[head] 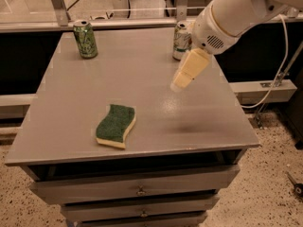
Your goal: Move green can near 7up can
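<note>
The green can stands upright at the far left corner of the grey table. The 7up can stands upright at the far right of the table, partly hidden behind my arm. My gripper hangs above the right middle of the table, in front of and just below the 7up can, pointing down and to the left. It holds nothing that I can see. It is far to the right of the green can.
A green and yellow sponge lies on the front left of the table. Drawers sit under the tabletop. A rail and glass partition run behind the table. A cable hangs at the right.
</note>
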Controlling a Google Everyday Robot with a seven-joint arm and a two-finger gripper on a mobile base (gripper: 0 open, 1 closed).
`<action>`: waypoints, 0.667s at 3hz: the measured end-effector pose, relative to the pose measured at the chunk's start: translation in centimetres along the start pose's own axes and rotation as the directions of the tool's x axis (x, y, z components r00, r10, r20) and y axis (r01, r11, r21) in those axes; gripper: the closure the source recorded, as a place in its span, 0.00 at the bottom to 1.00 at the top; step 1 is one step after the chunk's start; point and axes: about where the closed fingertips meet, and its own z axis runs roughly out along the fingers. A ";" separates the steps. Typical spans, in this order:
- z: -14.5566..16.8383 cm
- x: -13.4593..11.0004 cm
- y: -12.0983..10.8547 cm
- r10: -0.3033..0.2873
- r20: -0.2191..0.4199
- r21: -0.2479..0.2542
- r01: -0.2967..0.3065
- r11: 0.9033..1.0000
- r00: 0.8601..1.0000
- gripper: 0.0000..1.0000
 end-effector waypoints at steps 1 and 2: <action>0.0 0.0 0.0 0.000 0.000 0.000 0.000 1.000 1.000 0.00; 2.7 -2.4 -0.6 0.017 0.071 -0.008 -0.017 1.000 0.997 0.00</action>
